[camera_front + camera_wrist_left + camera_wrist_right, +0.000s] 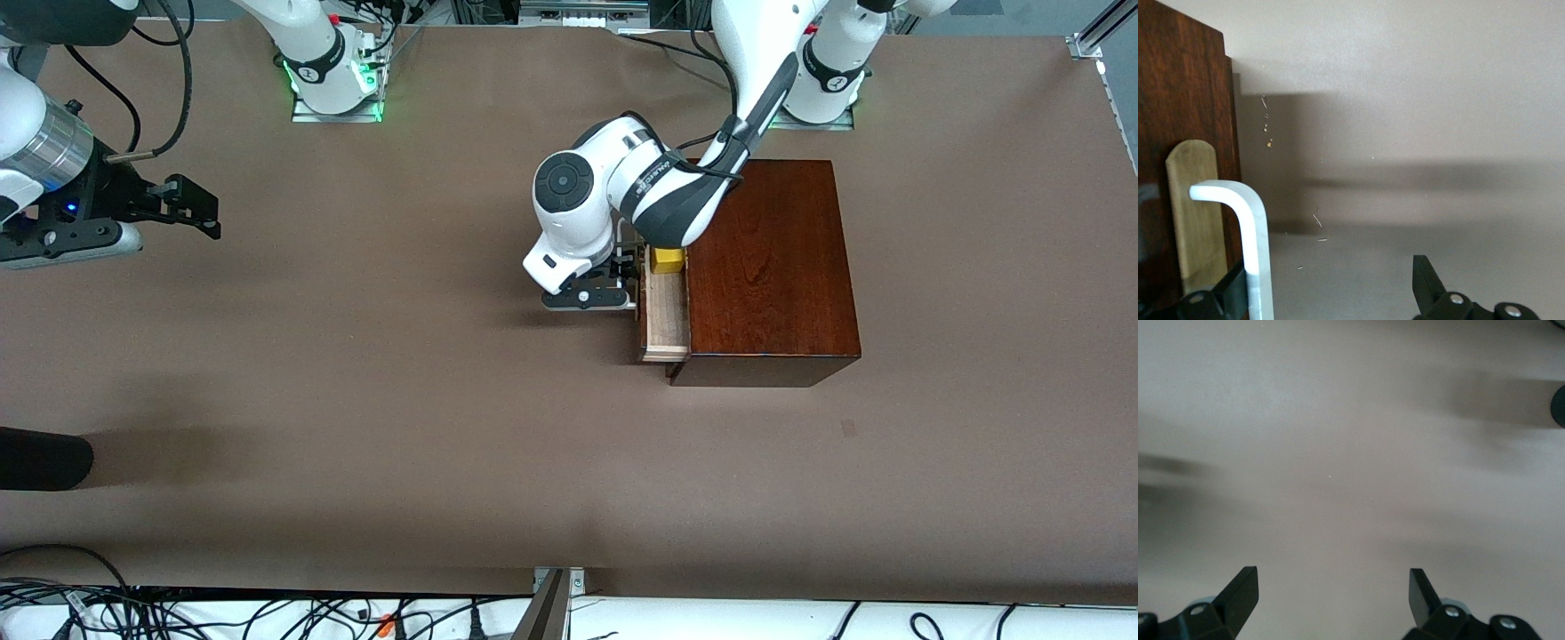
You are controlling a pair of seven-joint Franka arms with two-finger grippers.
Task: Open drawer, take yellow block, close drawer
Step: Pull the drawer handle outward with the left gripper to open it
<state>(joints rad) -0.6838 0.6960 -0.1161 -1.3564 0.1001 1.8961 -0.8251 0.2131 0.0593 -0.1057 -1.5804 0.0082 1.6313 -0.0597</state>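
Reddish-brown glossy wooden box (769, 267) sits on the brown surface (400, 427), toward the left arm's end, close to that arm's base. Its drawer (665, 320) is pulled partway out of the side that faces the right arm's end; the pale wood tray shows as a narrow strip beside the box, long axis running from the robots' bases toward the front camera, sliding direction across that, toward the right arm's end. Yellow block (667, 260) lies in the drawer at the end nearer the bases, right against the box edge, partly covered by the left arm.

Left arm reaches down from its base over the box corner, elbow bent, wrist turned so the left pincer (627, 283) is low in front of the drawer front. In the left wrist view the dark drawer front (1178, 133) and the white bar handle (1248, 233) fill one side; one finger (1228, 297) is just beside the handle, the other finger is well apart over bare surface. Left pincer is spread wide, pinching nothing; whether it touches the handle I cannot tell.

Right arm waits over the surface at its own end, well apart from the box. Right pincer (191, 206) is spread, nothing between its fingers (1241, 593); only bare surface below it.
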